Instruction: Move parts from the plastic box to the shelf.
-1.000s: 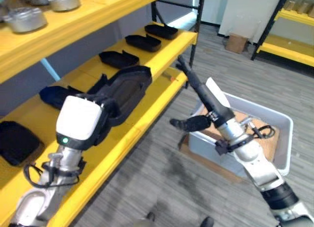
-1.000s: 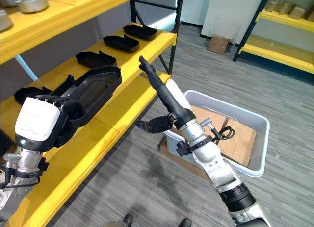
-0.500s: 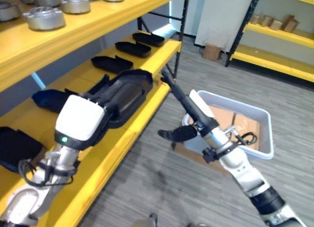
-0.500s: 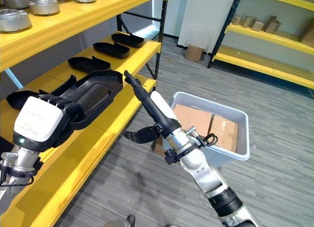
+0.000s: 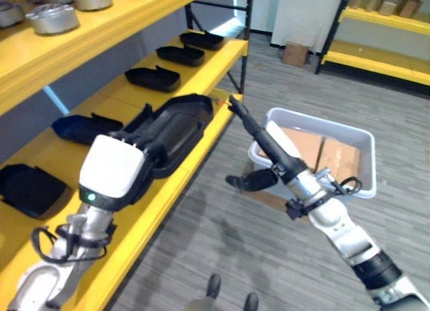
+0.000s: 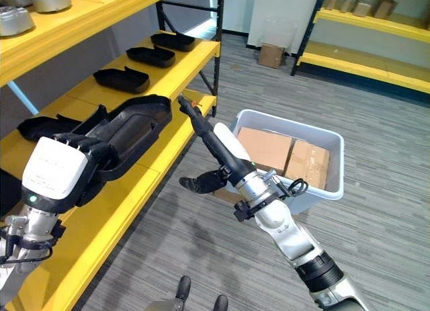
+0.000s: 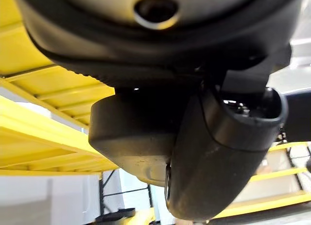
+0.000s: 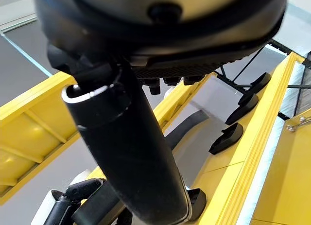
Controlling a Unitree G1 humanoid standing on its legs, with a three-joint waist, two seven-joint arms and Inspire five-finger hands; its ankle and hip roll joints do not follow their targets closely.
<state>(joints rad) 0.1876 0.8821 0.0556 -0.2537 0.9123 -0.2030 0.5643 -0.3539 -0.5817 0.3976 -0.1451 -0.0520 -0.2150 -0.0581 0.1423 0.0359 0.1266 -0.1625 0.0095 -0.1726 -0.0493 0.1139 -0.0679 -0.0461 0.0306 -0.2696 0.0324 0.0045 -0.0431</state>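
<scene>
1. Left eye view: a long black tray [image 5: 168, 133] is gripped by the left hand [image 5: 144, 156] over the yellow shelf [image 5: 195, 153].
2. The right hand [image 5: 259, 143] is stretched flat beside it, holding nothing.
3. The tray is best lowered level, clear of neighbouring parts [image 5: 151, 78].

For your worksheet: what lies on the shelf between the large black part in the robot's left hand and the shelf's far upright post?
In the left eye view, three smaller black parts lie in a row on the yellow shelf between the large black part and the post.

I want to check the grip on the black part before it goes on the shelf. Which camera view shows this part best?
The right eye view: the whole black tray-shaped part shows above the yellow shelf, its near end in the left hand. The left eye view shows nearly the same. The left wrist view shows only a dark close surface; the right wrist view shows one end.
</scene>
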